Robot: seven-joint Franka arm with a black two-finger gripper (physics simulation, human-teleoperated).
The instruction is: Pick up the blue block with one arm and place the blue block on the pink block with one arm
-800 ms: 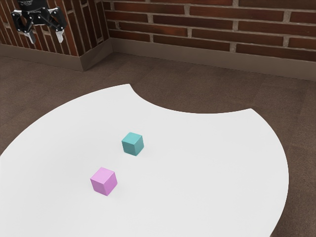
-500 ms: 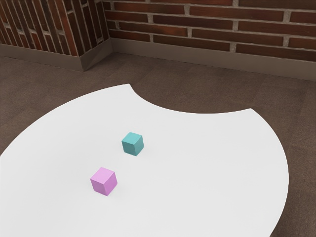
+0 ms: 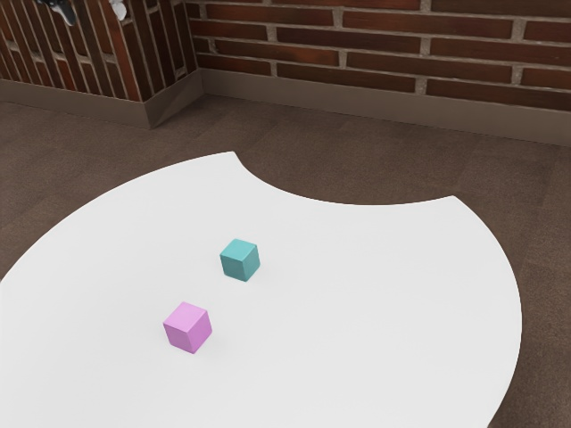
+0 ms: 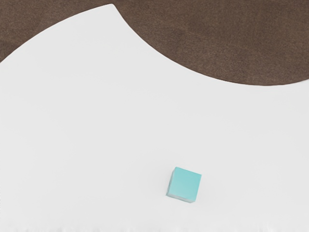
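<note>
A teal-blue block [image 3: 240, 259] sits near the middle of the white table [image 3: 375, 303]. A pink block [image 3: 187, 326] rests closer to the front, a short gap from the blue one toward the exterior view's left. Only the tips of my gripper [image 3: 89, 6] show at the exterior view's top left edge, high above the floor and far from both blocks. Its fingers [image 3: 117, 8] stand apart with nothing between them. The wrist view looks down on the blue block [image 4: 184, 184] lying alone on the table [image 4: 96, 121].
The table has a curved notch [image 3: 339, 192] cut into its far edge, with dark brown floor [image 3: 375, 143] beyond. A brick wall [image 3: 375, 45] with a skirting board runs along the back and forms a corner at the upper left.
My gripper rose from the upper left out of the exterior view, and now its fingertips show again at the top edge. The two blocks have not moved.
</note>
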